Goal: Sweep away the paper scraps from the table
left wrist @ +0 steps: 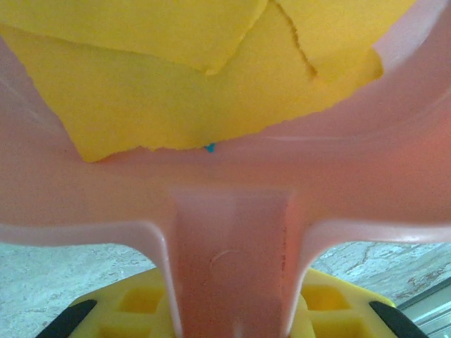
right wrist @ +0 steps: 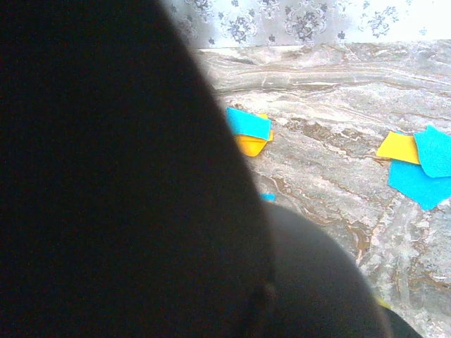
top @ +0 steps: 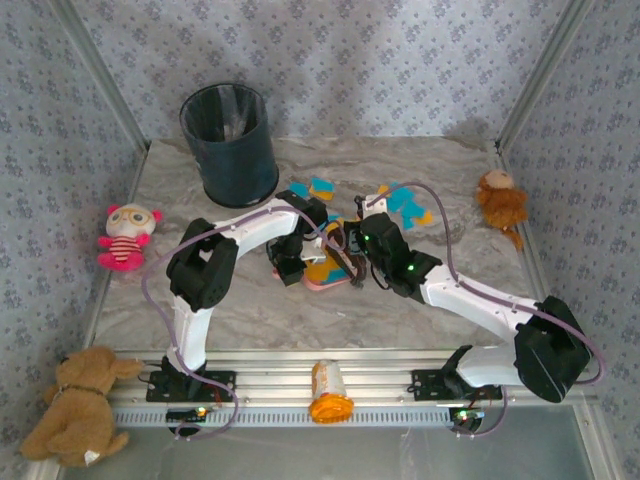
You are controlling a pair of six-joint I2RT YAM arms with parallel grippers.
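A pink dustpan lies mid-table, and my left gripper is shut on its handle. In the left wrist view the pink handle runs between my yellow fingers, and orange-yellow paper scraps lie in the pan. My right gripper sits just right of the pan, with a dark shape hiding its jaws. Loose paper scraps, turquoise and yellow, lie on the table behind the grippers and to the right. They also show in the right wrist view.
A black bin stands at the back left. A pink doll sits at the left edge, a brown monkey toy at the right edge and a brown teddy at the near left corner. An orange bottle lies on the front rail.
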